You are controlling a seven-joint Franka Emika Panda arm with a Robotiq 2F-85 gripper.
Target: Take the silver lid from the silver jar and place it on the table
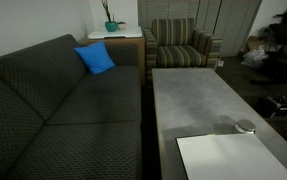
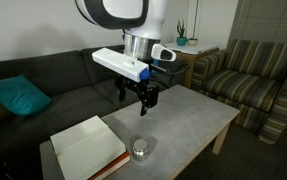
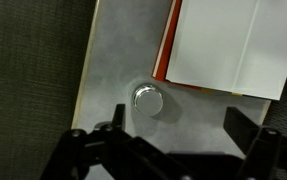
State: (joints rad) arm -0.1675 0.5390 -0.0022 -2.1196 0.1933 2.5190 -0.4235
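Observation:
The silver jar (image 2: 141, 152) stands on the grey table (image 2: 183, 115), close to the white sheet. The silver lid (image 3: 148, 99) sits on top of it, seen from above in the wrist view. The jar also shows at the table's edge in an exterior view (image 1: 245, 127). My gripper (image 2: 140, 103) hangs open and empty well above the table, above and a little behind the jar. In the wrist view its two dark fingers (image 3: 173, 135) stand wide apart, with the jar up and left of the gap.
A white sheet on a red-edged base (image 2: 86, 147) lies next to the jar on the table. A dark sofa (image 1: 53, 110) with a blue cushion (image 1: 95, 58) runs along one side. A striped armchair (image 2: 251, 78) and a side table with a plant (image 1: 113, 30) stand beyond.

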